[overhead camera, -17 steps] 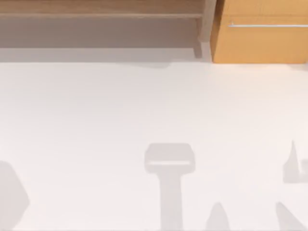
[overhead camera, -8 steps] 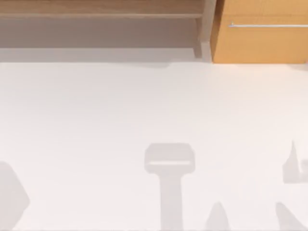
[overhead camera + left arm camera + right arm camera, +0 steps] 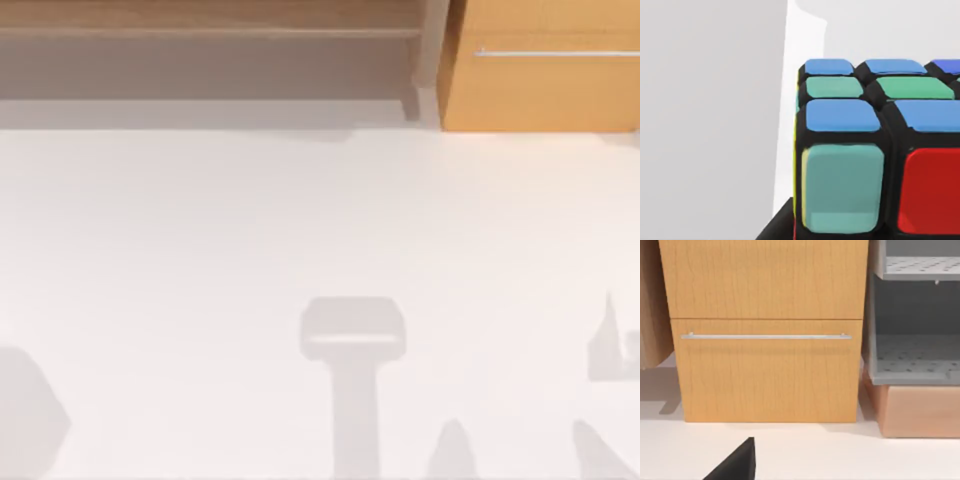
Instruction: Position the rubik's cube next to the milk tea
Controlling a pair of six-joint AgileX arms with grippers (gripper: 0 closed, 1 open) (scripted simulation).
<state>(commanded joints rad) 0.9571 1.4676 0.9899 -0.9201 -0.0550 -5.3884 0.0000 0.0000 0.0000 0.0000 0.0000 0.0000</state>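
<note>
You find the rubik's cube (image 3: 875, 150) close under the left wrist camera, on the white tabletop (image 3: 300, 220). Whether either gripper is wide or narrow you cannot tell. Judge it light, rigid, slick-faced: grip 2 opposite flat faces squarely.

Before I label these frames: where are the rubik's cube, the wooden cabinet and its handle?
rubik's cube (image 3: 842, 187): left wrist view, teal sticker.
wooden cabinet (image 3: 765, 380): right wrist view, lower drawer front.
handle (image 3: 765, 336): right wrist view, bar's middle.
</note>
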